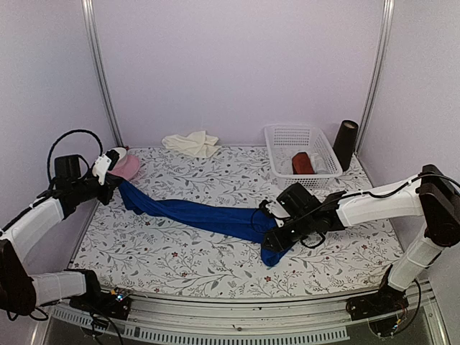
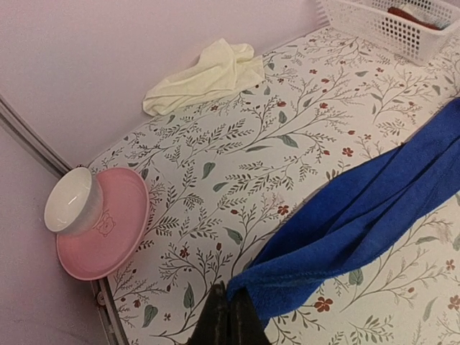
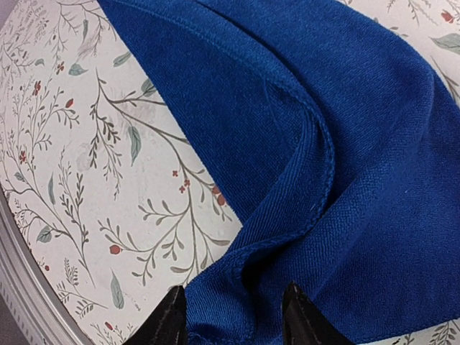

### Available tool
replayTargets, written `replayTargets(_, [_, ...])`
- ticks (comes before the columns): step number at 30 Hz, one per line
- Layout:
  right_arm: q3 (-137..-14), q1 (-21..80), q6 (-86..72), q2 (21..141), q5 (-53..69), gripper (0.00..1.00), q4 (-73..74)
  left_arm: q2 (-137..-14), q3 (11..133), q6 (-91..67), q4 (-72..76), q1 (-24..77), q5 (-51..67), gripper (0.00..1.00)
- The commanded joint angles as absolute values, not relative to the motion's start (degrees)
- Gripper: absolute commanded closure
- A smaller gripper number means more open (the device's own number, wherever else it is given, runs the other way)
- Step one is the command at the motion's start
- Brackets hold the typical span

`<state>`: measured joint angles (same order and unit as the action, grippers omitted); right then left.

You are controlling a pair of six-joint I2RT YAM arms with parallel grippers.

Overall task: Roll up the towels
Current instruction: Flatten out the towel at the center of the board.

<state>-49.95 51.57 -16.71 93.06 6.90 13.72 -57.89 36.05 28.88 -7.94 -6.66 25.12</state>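
Far left: left hand (image 2: 230,320), pinched fully shut on one corner of the large royal blue cloth towel (image 1: 208,215). From that grip toward 4 o'clock, the blue towel drawn out as a long, narrow, bunched band across the floral-patterned surface (image 1: 165,259).

At 2 o'clock of the left hand, close by but apart from the blue cloth, a round pink plate (image 2: 118,230) with a white cup (image 2: 70,201) on it.

At 12 o'clock of the band's middle, against the back wall, the small cream off-white cloth towel (image 1: 191,143), crumpled, well apart from both hands.

At the band's right end: right hand (image 3: 233,323), fingers partly apart astride a bunched fold of the blue towel. Merely straddling, not yet clamped.

At 12 o'clock of the right hand, a white plastic mesh basket (image 1: 277,147) with a dark red roll (image 1: 302,163) inside. At the basket's 3 o'clock, an upright black cylinder (image 1: 346,144).
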Motion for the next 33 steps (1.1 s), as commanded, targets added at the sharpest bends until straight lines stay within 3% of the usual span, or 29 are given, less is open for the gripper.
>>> replayTargets(1, [-48.9, 51.0, -17.5, 92.7, 10.9, 0.58, 11.9, -58.3, 35.4, 28.6, -6.6, -7.2, 25.9, 1.0])
replayTargets(20, [-44.5, 50.8, -21.3, 93.4, 12.6, 0.61, 10.6, -58.5, 35.1, 28.3, -6.0, -7.2, 26.0, 1.0])
replayTargets(33, [-43.3, 50.7, -21.9, 95.0, 13.2, 0.79, 10.8, -58.9, 35.1, 28.3, -5.5, -7.2, 25.9, 1.0])
